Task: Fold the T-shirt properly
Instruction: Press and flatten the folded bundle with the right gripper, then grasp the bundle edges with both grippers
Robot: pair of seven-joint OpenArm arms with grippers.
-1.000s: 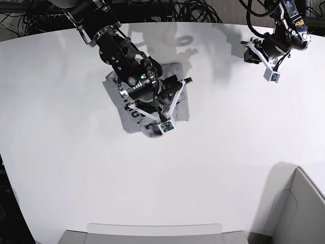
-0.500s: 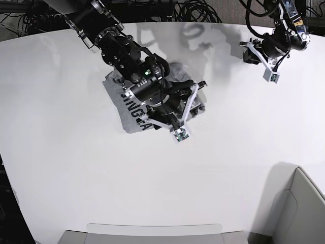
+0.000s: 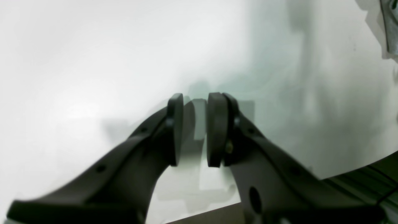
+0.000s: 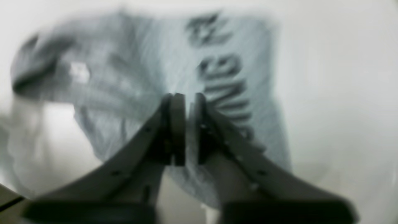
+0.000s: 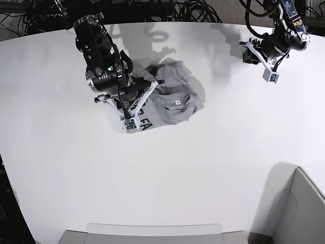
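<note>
T-shirt [image 5: 170, 99] lies crumpled on the desk [image 5: 213, 168], directly beneath the right gripper [image 4: 186, 129], whose jaws are clenched empty. Left gripper [image 3: 194, 129], jaws part-released, empty, hangs well apart.

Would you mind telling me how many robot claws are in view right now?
2. The right claw hangs shut over the crumpled T-shirt, holding nothing. The left claw hovers over bare table at the far edge, well away from the shirt.
</note>
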